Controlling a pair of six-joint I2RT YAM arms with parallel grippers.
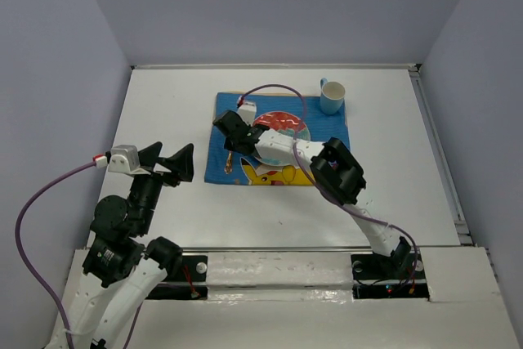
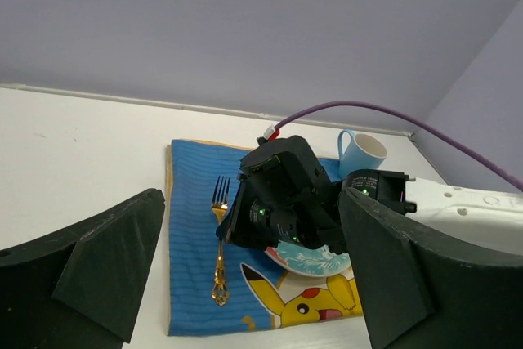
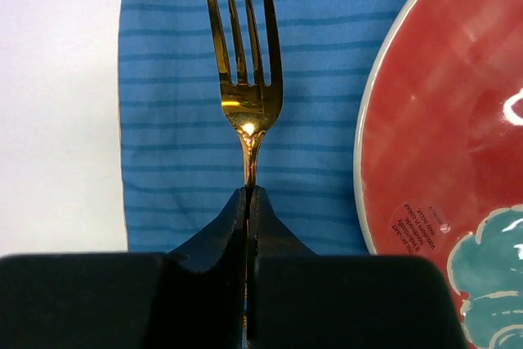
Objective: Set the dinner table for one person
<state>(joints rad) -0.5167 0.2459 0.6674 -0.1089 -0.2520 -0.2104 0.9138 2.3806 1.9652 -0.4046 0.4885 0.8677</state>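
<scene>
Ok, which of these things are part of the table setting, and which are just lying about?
In the job: gold fork, held in the shut right gripper; red plate; light blue mug; blue cartoon placemat; white dinner table.
Just there: purple cable; left gripper, open and empty.

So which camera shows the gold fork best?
The right wrist view: the gold fork fills the middle, tines sharp, its handle pinched by the right gripper. The left wrist view shows it whole but small. The top view shows only a sliver beside the gripper.
</scene>
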